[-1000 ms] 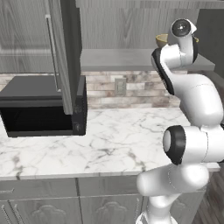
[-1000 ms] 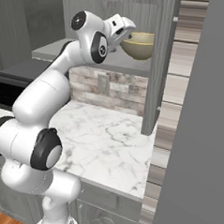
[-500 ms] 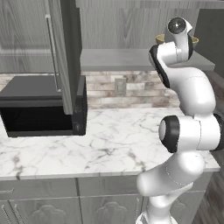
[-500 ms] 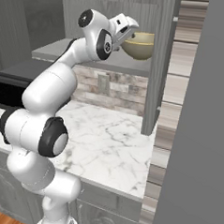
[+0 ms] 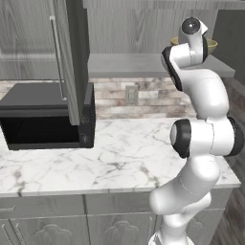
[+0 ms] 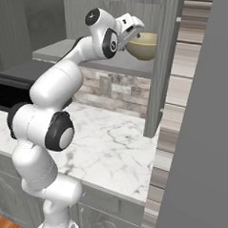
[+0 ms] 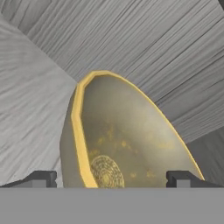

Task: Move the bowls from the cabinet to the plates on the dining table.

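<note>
- The cabinet (image 5: 143, 28) is a tall grey wood-grain unit on the wall; its plain grey shelf (image 5: 129, 64) runs across the upper middle of the left base view, with open air between its front edge and the counter beneath.
- An open cabinet door (image 5: 72, 57) stands edge-on at 10 o'clock in the left base view; a second door (image 6: 162, 66) hangs at 1 o'clock in the right base view, just right of the bowl.
- A marble counter (image 5: 115, 153) lies below, with bare room in front of the arm.
- A dark microwave (image 5: 43, 115) sits at 9 o'clock on the counter.
- One bowl (image 6: 142, 45) rests on the shelf near its right end, olive-tan outside, yellowish brown rim, paler speckled inside.
- The gripper (image 7: 111, 178) has its jaws set apart, one fingertip (image 7: 39, 178) outside the bowl's left rim and the other over its inside; whether either touches the bowl, I cannot tell.
</note>
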{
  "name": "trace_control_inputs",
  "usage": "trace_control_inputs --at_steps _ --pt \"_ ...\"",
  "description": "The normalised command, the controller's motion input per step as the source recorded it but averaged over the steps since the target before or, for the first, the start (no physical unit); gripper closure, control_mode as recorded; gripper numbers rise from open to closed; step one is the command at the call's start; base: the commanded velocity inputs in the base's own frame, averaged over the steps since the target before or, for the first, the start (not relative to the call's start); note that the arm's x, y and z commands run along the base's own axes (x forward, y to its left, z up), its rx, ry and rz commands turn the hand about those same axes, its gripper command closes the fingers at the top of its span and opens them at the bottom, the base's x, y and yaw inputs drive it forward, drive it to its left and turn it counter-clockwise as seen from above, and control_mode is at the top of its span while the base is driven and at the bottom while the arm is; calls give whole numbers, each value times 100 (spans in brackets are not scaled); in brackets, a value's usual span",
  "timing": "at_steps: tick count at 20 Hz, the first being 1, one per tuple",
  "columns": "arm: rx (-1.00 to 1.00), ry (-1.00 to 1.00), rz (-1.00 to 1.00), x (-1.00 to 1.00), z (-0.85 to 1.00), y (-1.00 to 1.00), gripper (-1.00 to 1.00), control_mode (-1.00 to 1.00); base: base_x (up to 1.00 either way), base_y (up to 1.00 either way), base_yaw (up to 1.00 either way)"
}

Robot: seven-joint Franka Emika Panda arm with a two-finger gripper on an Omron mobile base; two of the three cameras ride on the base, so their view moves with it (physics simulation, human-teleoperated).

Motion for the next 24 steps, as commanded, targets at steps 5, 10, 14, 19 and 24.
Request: trace_control_inputs --at_steps 5,10,14,19,24 --pt "0 0 -1 17 -29 -17 -100 -100 0 0 0" --pt "0 0 0 7 -47 -10 -100 -100 0 0 0" --pt "0 0 0 0 -72 -6 -100 -100 0 0 0" --pt "0 0 0 0 -64 -1 -100 -100 0 0 0" --pt "0 0 0 0 -51 0 -100 -100 0 0 0"
